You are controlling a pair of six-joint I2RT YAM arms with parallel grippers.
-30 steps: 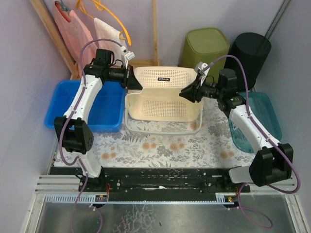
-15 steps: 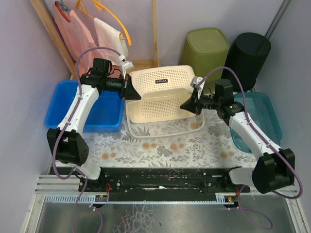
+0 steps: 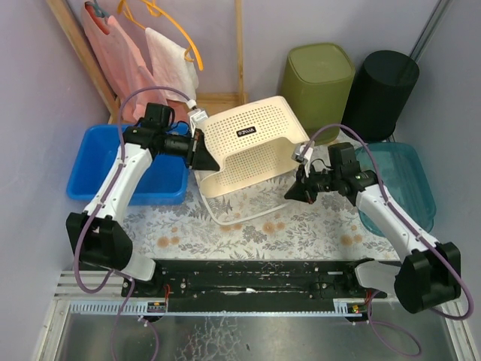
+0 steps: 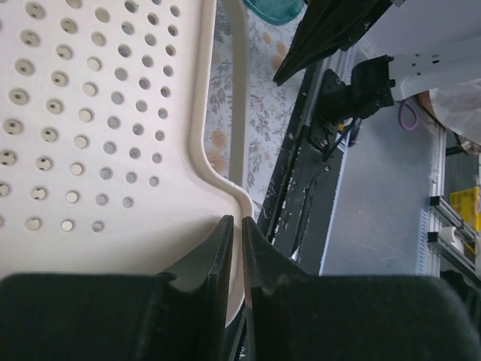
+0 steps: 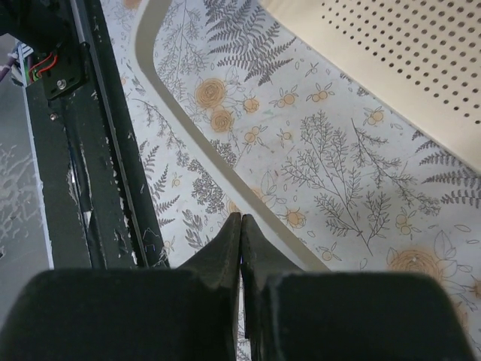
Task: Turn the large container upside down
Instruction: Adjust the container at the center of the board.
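Container (image 3: 255,154) sits mid-bench (image 3: 225,233), tipped partway: its near rim lies on the floral cloth, and the perforated cream body rises away toward the far side, slanted, with a dark label facing up.

Left gripper (image 3: 204,156) is at the container's left edge. In the left wrist view the jaws (image 4: 234,219) are clenched to a thin slit right at the rounded rim corner of the container (image 4: 90,113), and I read this as a pinch on the rim.

Right gripper (image 3: 289,194) is well above the bench, just near and right of the container. In the right wrist view the jaws (image 5: 240,216) are pressed together with nothing between them. The cream rim runs diagonally under the tips, and I cannot tell if they touch it. The perforated wall (image 5: 406,53) fills the upper right of that view.

Blue tub (image 3: 90,169) is at far left and teal tub (image 3: 409,180) at right. Green bin (image 3: 319,71) and black bin (image 3: 387,79) stand behind.
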